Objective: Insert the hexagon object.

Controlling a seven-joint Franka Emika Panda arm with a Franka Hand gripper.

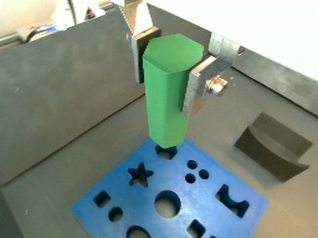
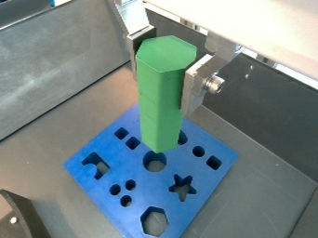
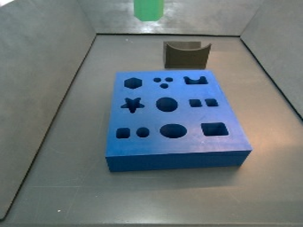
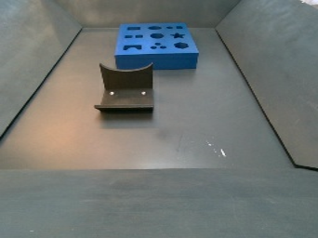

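My gripper (image 1: 172,71) is shut on the hexagon object (image 1: 168,102), a long bright green peg that hangs upright between the silver fingers (image 1: 203,82). Both wrist views show it (image 2: 159,102), with my gripper (image 2: 166,67) well above the blue block (image 1: 199,191). The block (image 2: 130,169) has several shaped holes, among them a hexagonal one (image 2: 155,221). In a side view only the peg's lower end (image 3: 148,9) shows at the top edge, high over the block (image 3: 178,161) and its hexagon hole (image 3: 134,82). The gripper is out of frame in both side views.
The dark fixture (image 4: 125,88) stands on the floor a short way from the blue block (image 4: 155,61); it also shows in the other views (image 3: 185,53) (image 1: 276,144) (image 2: 19,218). Grey walls (image 3: 59,80) enclose the floor on all sides.
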